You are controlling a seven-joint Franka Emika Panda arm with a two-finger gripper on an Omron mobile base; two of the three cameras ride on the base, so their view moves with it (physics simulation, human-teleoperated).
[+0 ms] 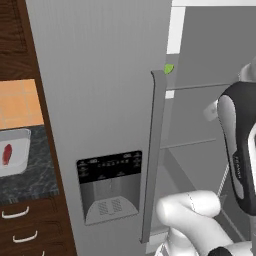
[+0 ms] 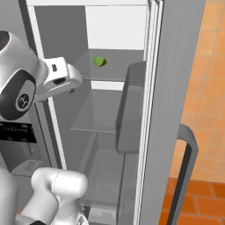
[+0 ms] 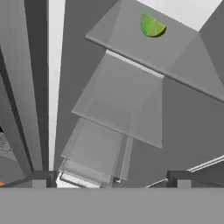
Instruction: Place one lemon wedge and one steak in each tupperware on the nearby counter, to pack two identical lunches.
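A yellow-green lemon wedge [image 2: 99,61] lies on the upper shelf of the open fridge; it also shows as lemon wedge [image 3: 152,25] and lemon wedge [image 1: 169,68]. My gripper [image 3: 109,181] is open with nothing between its fingertips [image 3: 39,179], and it stands in front of the fridge, below and short of the wedge. The white hand [image 2: 61,79] sits at the fridge opening's left edge. Far left, a light-grey tupperware [image 1: 20,137] rests on the speckled counter [image 1: 27,182] with a red steak [image 1: 7,154] inside it.
The fridge's closed left door [image 1: 100,100] carries a dispenser panel [image 1: 109,185] and a long grey handle [image 1: 155,150]. The open right door [image 2: 176,88] stands edge-on beside glass shelves [image 2: 94,118]. Brown drawers [image 1: 22,227] sit under the counter.
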